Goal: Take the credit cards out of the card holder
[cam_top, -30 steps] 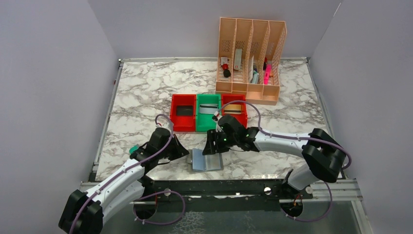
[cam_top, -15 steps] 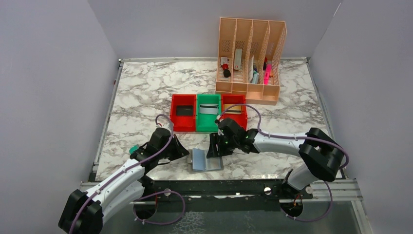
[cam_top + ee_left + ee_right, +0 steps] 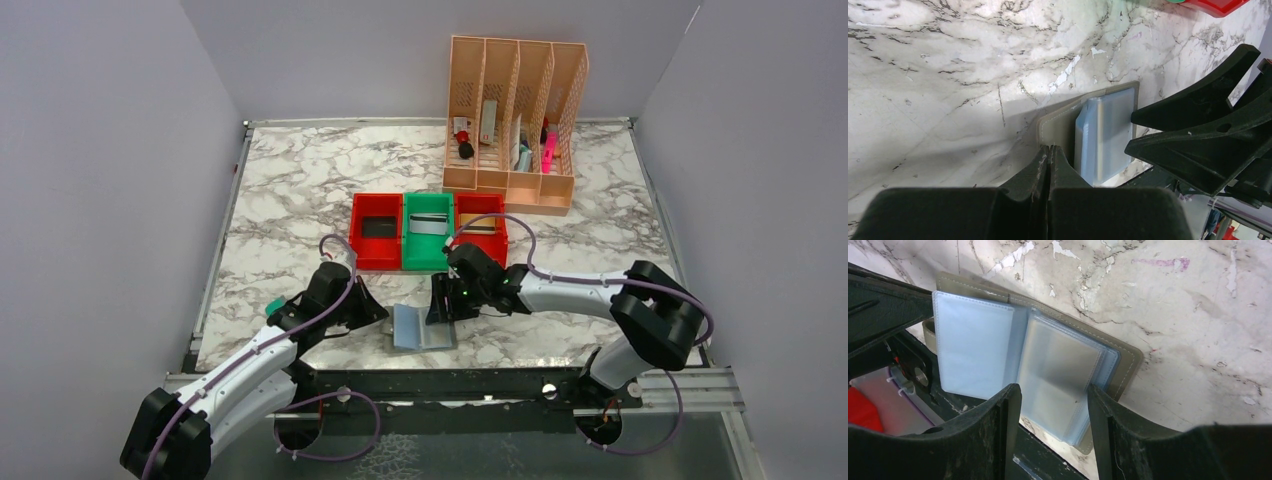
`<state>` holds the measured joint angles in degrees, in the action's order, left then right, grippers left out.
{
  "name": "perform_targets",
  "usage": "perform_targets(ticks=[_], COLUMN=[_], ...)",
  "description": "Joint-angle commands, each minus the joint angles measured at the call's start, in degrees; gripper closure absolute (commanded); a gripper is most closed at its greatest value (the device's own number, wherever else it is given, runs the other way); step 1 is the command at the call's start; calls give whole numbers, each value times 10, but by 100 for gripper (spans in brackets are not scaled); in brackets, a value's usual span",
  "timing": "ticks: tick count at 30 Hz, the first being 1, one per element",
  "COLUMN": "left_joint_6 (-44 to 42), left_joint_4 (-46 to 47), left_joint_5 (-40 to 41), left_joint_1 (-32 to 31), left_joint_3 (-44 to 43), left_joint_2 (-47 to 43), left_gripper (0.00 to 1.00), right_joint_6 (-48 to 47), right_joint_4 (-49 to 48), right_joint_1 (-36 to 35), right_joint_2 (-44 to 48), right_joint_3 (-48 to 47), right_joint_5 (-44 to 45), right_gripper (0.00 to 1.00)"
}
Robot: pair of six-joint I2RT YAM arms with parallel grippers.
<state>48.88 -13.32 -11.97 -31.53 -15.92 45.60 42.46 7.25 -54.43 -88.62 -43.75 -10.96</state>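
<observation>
Flat grey folding card holder [image 3: 422,328] with pale blue pockets, lying open at the middle of the table's near edge, same spot as a second ago. Left gripper [image 3: 1049,150] pressed together, tips at the left panel's edge. Right gripper [image 3: 1052,390] spread apart, shifted nearer since then, straddling the right pockets. Thin credit cards [image 3: 428,225] in red and green plastic bins [image 3: 377,262] behind.

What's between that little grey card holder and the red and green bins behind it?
In the top view, only the right claw hangs there, above bare marble table, between the card holder and bins.
</observation>
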Motion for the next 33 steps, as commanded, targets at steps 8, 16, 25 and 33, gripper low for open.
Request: perform_targets(ticks=[8, 16, 25, 33], left_joint_6=[1, 5, 8, 7], left_joint_4=[13, 14, 16, 17], left_joint_5=[4, 5, 4, 3], left_joint_1=[-2, -2, -3, -3], left_joint_3=[9, 8, 9, 7], left_joint_2=[-1, 1, 1, 0], left_gripper=[100, 100, 100, 100], right_joint_6=[2, -13, -14, -9], right_joint_4=[-22, 1, -17, -2], right_joint_1=[-4, -4, -4, -4], right_joint_2=[-24, -6, -15, -23], right_joint_3=[-14, -29, -36, -39], right_joint_5=[-28, -17, -45, -22], right_gripper=[44, 46, 46, 46])
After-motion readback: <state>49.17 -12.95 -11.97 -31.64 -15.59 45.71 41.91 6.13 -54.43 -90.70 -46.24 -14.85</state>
